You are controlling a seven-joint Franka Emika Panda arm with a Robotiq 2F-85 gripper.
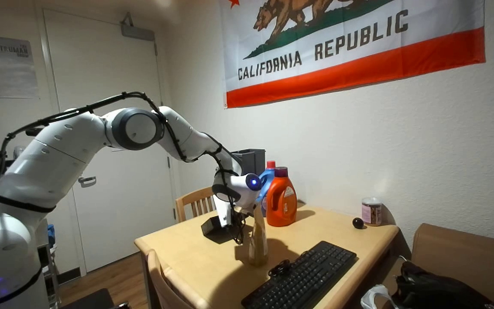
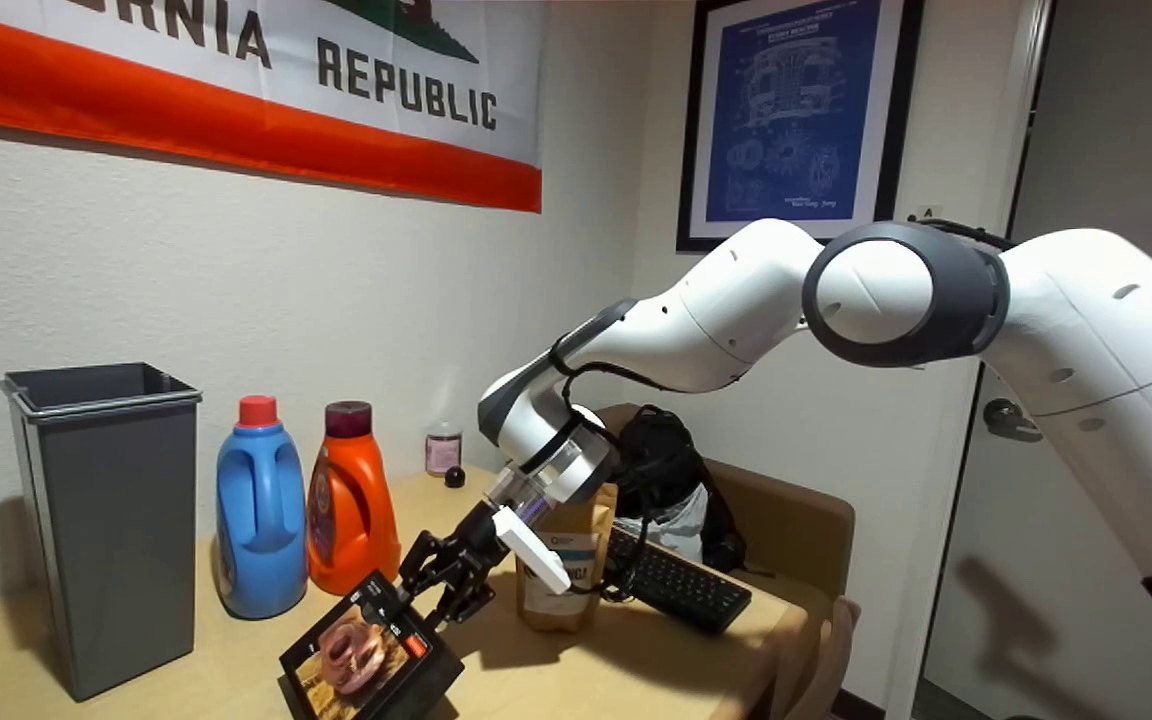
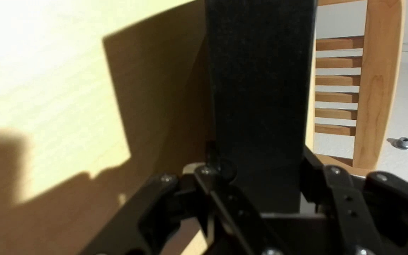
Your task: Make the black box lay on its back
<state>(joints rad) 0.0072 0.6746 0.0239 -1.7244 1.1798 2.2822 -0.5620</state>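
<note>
The black box is tilted over the table in an exterior view. Its broad face carries a picture and light markings. It also shows tilted in an exterior view, partly behind the gripper. In the wrist view one narrow plain side of the box runs up between the fingers. My gripper is shut on the box, one finger against each side; it also shows in both exterior views. The lower edge of the box is near the table; I cannot tell if it touches.
A brown pouch stands close beside the gripper. A black keyboard lies near the table edge. Orange and blue detergent bottles and a tall grey bin stand along the wall. A jar and a black ball sit farther off.
</note>
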